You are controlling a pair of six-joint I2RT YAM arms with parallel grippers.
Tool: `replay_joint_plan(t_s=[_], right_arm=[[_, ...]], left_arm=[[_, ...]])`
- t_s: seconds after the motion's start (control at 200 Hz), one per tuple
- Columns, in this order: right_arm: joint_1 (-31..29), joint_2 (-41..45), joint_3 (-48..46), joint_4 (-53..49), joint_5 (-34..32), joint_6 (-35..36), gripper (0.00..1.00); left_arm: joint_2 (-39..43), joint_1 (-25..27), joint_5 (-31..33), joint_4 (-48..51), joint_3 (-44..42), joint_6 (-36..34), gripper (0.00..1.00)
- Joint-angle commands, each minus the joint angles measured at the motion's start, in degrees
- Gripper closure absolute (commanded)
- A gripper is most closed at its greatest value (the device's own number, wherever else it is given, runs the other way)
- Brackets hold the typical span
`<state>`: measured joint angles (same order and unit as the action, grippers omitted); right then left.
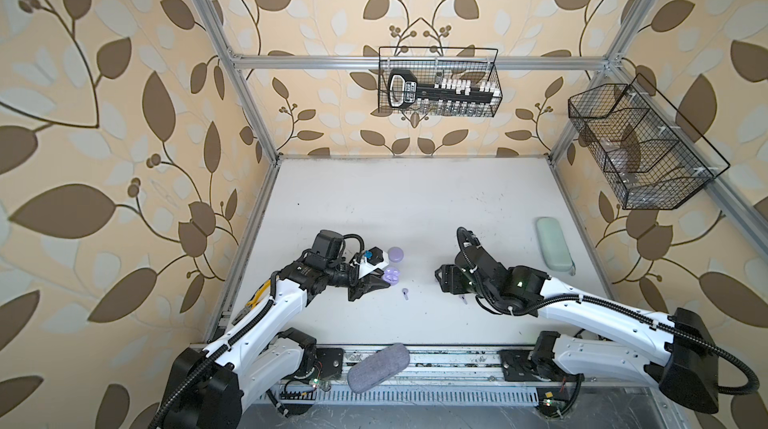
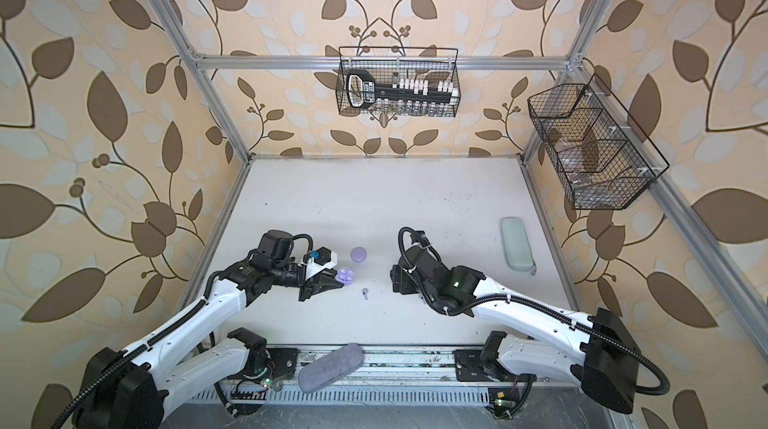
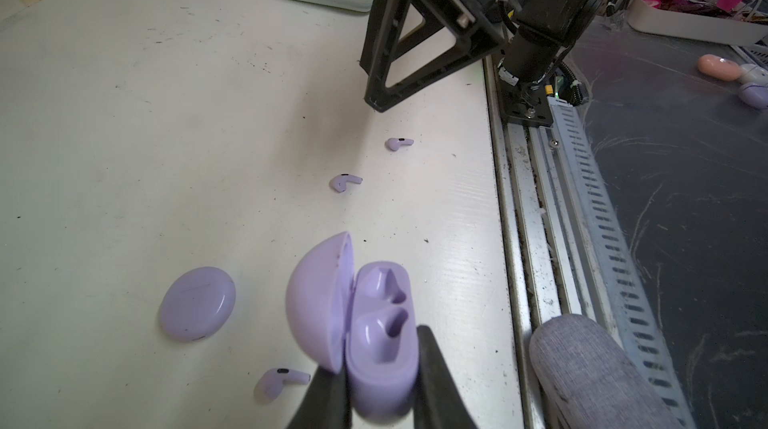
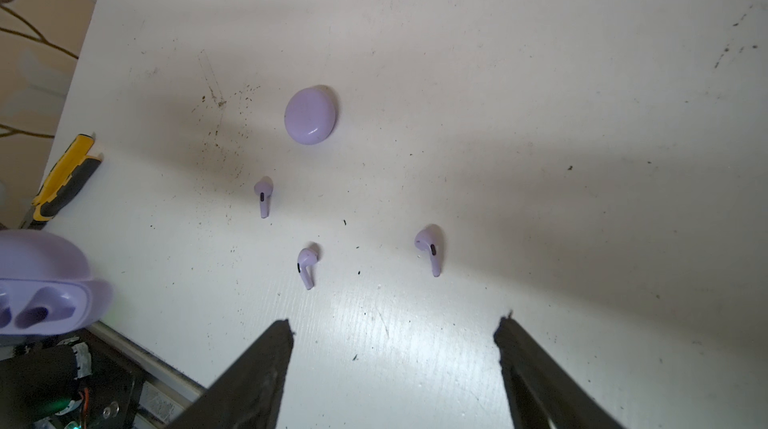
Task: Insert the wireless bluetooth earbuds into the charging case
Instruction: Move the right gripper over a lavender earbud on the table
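My left gripper [image 3: 380, 354] is shut on the base of an open lavender charging case [image 3: 374, 323], whose lid stands up and whose two sockets are empty. In both top views that case [image 1: 392, 275] sits left of centre. A second, closed lavender case [image 3: 197, 302] lies beside it on the table. Three lavender earbuds lie loose: one [image 4: 263, 196], another [image 4: 307, 265] and a third [image 4: 430, 248]. My right gripper [image 4: 395, 327] hangs open just above the table with nothing between its fingers, a short way from the nearest earbuds.
A mint glasses case [image 1: 552, 242] lies at the back right of the white table [image 1: 415, 206]. A grey fabric case [image 1: 378, 366] rests on the front rail. Yellow-handled pliers [image 4: 62, 182] lie at the table's left edge. Wire baskets [image 1: 438, 82] hang on the walls.
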<state>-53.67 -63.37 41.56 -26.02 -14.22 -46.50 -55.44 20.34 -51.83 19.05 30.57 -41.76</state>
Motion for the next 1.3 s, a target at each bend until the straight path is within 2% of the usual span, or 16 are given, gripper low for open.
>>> replay_joint_plan(t_s=[0.0,0.69,1.06,1.295], right_arm=[[-0.43,-0.75,-0.12,-1.56,-1.75,-0.79,0.21],[-2.18,-5.97,0.17,-5.53,-4.12,-3.79,0.22],[-0.98,-9.76,0.98,-9.48,-6.21,-2.32,0.29],[0.30,-12.24,0.98,-10.27,-6.38,-0.14,0.40]], left_arm=[[1.12,0.58,-0.07,-0.99,-0.76,0.10,0.97],[1.41,0.58,-0.20,-1.04,-1.03,0.01,0.97],[1.39,0.58,-0.11,-1.07,-0.95,0.09,0.96],[1.39,0.57,-0.02,-1.18,-0.95,0.18,0.96]])
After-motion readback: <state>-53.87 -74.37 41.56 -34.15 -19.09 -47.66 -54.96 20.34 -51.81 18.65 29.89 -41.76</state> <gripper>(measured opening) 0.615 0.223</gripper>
